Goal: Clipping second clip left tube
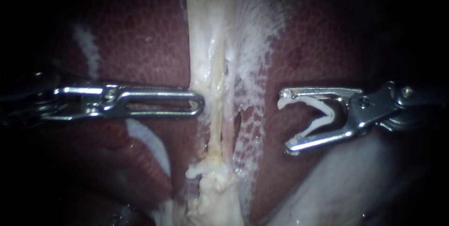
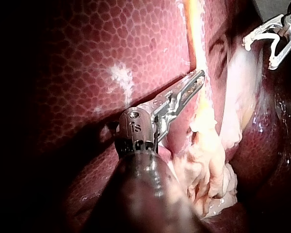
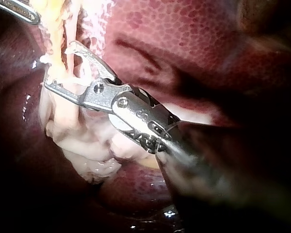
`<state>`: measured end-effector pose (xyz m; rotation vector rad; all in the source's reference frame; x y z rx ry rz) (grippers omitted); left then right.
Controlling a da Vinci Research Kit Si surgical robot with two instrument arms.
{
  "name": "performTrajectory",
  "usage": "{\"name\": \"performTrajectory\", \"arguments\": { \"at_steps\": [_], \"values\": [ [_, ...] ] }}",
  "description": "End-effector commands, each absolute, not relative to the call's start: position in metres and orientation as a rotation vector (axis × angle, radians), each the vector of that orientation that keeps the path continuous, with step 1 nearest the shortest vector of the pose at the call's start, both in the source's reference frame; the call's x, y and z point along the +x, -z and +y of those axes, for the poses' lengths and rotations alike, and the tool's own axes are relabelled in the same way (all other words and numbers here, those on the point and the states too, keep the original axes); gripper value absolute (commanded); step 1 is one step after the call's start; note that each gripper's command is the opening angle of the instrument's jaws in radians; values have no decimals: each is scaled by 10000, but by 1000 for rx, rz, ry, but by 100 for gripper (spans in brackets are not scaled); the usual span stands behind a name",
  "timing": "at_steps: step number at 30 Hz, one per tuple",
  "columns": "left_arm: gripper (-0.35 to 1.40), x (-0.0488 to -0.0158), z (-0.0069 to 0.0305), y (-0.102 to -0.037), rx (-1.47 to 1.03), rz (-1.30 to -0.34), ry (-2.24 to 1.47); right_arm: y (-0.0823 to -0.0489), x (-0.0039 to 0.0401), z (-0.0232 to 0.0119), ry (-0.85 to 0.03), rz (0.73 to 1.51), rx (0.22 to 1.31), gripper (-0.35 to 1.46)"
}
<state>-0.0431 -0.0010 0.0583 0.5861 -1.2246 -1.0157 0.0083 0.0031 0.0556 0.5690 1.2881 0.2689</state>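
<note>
Clip (image 1: 331,113): white, V-shaped, loaded in the right instrument (image 1: 286,124). The jaws stand wide apart, each carrying one leg of the clip, with the mouth facing the centre of the frame. This spread appears intended to let the mouth pass around a tube before closing. The clip is not yet on tissue. In the endoscope view a strip of liver (image 1: 308,43) shows between its mouth and the pale band (image 1: 210,29) that runs from top centre to bottom centre.

Tube (image 1: 214,127): a thin yellowish strand inside that band, just left of a pinker strand (image 1: 228,130). By position it is judged to be the left tube, though the two lie close together. A white clip already shows on the yellowish strand, at its lower end.

Left instrument (image 1: 199,103): enters from the left edge at mid height. Its long slotted jaws lie together with nothing seen between them. The tip touches the left border of the band, level with the clip. It probably steadies the band so that the strand is offered to the clip from the opposite side.

Next move, as a judgement: advance the right instrument toward frame centre and take only the yellowish strand into the mouth. The neighbouring strand is the hazard.

Surface: the liver is dark red, wet and finely mottled on both sides of the band. Ragged pale tissue (image 1: 215,184) bunches at bottom centre.

Surroundings: the frame edges are dark, and no tabletop or room can be seen.
</note>
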Motion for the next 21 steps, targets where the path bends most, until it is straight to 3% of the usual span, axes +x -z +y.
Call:
{"name": "performTrajectory", "arguments": {
  "at_steps": [1, 13, 21],
  "values": [
    [-35, -431, -9, -583, 586, -1225, 1015, -556, 83, 31, -269, 1288, 569, 60],
    [-35, -423, -3, -573, 597, -1225, 1015, -561, 88, 24, -261, 1291, 571, 60],
    [-35, -404, 10, -536, 613, -1219, 1035, -586, 119, 1, -286, 1292, 626, 60]
  ]
}}
